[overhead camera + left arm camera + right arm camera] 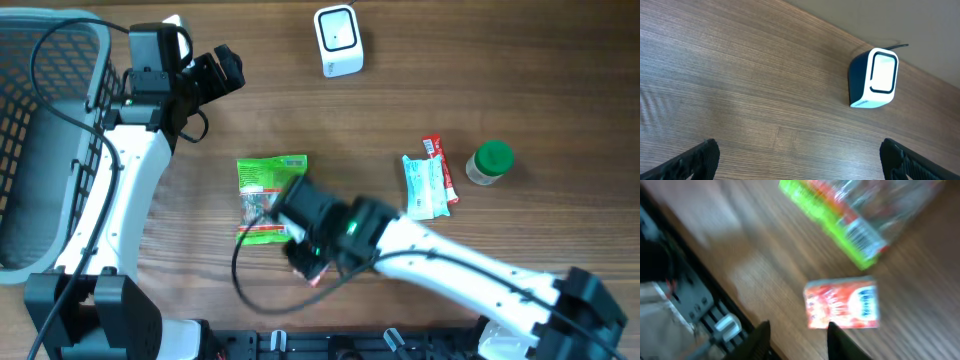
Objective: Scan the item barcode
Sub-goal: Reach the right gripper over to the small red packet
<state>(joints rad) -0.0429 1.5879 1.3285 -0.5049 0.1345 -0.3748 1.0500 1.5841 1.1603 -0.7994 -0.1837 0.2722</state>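
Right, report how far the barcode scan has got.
Nothing looks done: no item is at the scanner. In hand: the right fingers hover apart by the red packet, gripping nothing; the left fingers are open and empty. Left: grasp it, show its barcode to the scanner.

Matt wood-grain worktop (300, 110); glossy white plastic scanner (337, 40); shiny crinkled film packet (270, 175); grey plastic lattice basket (25, 130).

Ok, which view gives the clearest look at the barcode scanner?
Left wrist: the barcode scanner sits close and sharp at upper right, its window face and cable visible. Overhead shows it whole but small, near the table's far edge. Right wrist misses it entirely.
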